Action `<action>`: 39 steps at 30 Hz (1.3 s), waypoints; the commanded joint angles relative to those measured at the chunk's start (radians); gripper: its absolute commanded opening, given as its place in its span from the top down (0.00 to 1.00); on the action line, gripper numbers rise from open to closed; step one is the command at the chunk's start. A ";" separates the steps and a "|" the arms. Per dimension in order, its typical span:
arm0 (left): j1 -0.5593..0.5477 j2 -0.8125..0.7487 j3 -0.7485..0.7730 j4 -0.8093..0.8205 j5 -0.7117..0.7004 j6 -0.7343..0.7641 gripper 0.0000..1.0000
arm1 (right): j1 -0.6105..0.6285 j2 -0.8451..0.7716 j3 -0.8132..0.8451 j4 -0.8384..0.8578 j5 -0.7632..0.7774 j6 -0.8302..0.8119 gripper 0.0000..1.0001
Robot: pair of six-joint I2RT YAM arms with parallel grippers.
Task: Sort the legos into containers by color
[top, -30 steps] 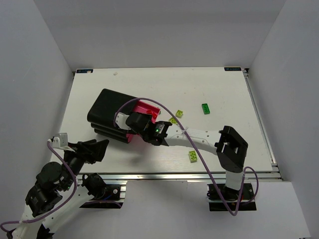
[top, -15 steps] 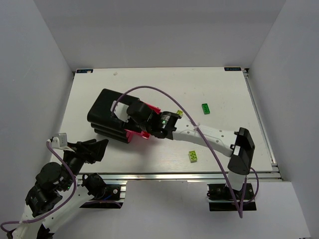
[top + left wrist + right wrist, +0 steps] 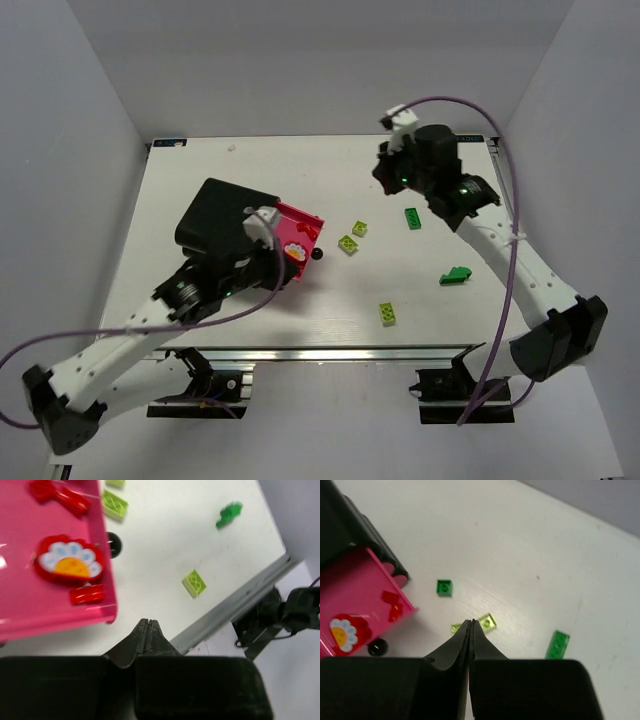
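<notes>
Partly cropped: pink drawer (image 3: 20, 605), red legos (image 3: 87, 594) inside.

A black cabinet (image 3: 215, 215) sits toward the left edge of the surface (image 3: 200, 160), its pink drawer (image 3: 285, 222) pulled open with red bricks (image 3: 304, 229) inside. Three lime bricks (image 3: 387, 314) lie mid-surface, and two dark green bricks (image 3: 412, 217) lie nearer the right edge.

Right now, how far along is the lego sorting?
Done: red pieces lie in the open pink drawer. In hand: nothing; both arms' jaws are shut and empty. Left: lime bricks and dark green bricks lie loose on the table.
</notes>
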 commanded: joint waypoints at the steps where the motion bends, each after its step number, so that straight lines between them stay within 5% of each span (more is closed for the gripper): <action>1: -0.019 0.193 0.132 0.089 0.148 0.036 0.97 | -0.119 -0.096 -0.117 0.029 -0.264 0.134 1.00; 6: -0.080 0.447 0.347 -0.002 0.077 0.056 0.91 | -0.346 -0.171 -0.228 0.074 -0.430 0.187 1.00; 10: -0.171 0.622 0.477 -0.143 -0.078 0.046 0.74 | -0.454 -0.180 -0.296 0.112 -0.534 0.210 1.00; 26: -0.292 1.159 0.966 -0.510 -0.626 0.044 0.66 | -0.555 -0.257 -0.397 0.172 -0.596 0.194 1.00; 39: -0.238 1.235 0.953 -0.594 -0.706 0.049 0.50 | -0.610 -0.262 -0.421 0.187 -0.634 0.186 1.00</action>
